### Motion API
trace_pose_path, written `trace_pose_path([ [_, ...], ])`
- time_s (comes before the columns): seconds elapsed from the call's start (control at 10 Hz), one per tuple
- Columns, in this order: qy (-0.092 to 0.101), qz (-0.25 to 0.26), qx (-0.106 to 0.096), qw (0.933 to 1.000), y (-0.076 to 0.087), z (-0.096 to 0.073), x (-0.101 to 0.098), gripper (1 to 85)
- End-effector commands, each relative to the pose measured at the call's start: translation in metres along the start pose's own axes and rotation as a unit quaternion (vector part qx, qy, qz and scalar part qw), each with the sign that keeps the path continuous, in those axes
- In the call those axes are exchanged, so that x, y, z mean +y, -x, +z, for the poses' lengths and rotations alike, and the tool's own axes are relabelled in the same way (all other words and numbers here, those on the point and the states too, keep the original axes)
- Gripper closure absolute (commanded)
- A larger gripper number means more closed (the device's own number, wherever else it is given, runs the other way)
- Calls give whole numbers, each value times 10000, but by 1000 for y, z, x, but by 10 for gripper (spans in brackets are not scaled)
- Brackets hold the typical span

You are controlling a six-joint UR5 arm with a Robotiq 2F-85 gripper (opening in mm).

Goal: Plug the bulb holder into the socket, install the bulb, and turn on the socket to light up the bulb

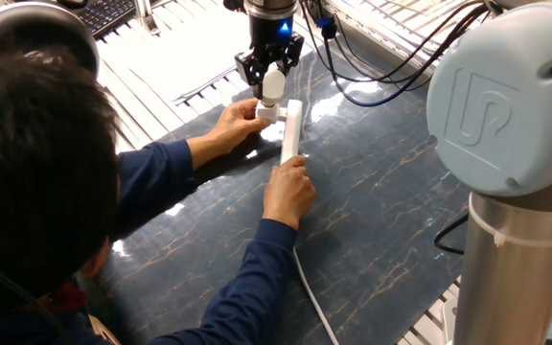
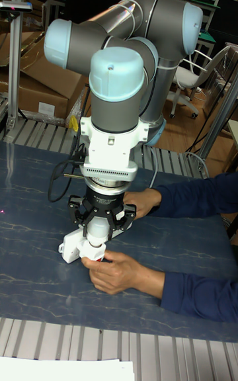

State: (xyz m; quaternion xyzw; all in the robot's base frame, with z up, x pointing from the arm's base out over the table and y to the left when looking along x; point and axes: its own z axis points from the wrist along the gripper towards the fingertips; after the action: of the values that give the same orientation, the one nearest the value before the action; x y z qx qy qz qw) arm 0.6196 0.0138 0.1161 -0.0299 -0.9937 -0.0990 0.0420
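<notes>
- The gripper (image 1: 271, 73) has its fingers spread open around the bulb (image 1: 271, 84), looks like they're just clear of it.
- Bulb stands upright, frosted dome up, neck down in the bulb holder (image 1: 268, 110).
- Holder is plugged into the socket (image 1: 292, 129), a long white strip lying on the marbled blue desk (image 1: 391, 192) near its far edge.
- Person's hands (image 1: 289, 190) steady both.

The arm's gripper (image 2: 98, 230) hangs over the dark marbled table (image 2: 33, 268), its black fingers (image 2: 78, 213) spread either side of the white bulb (image 2: 99, 230). At the bulb's 7 o'clock lies the white socket (image 2: 71, 247); a person's hand (image 2: 118, 273) touches it at 5 o'clock, another hand (image 2: 141, 201) rests at 2 o'clock.
</notes>
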Motion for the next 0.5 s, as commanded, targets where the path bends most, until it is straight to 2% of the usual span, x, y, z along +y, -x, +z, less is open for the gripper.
trace_pose_path([
  [0.0, 173, -252, -204, 9993, 9, -2, 7, 307],
  [0.2, 47, -498, -323, 9982, 15, -2, 0, 253],
  [0.4, -50, -662, -330, 9972, 14, -5, -4, 183],
])
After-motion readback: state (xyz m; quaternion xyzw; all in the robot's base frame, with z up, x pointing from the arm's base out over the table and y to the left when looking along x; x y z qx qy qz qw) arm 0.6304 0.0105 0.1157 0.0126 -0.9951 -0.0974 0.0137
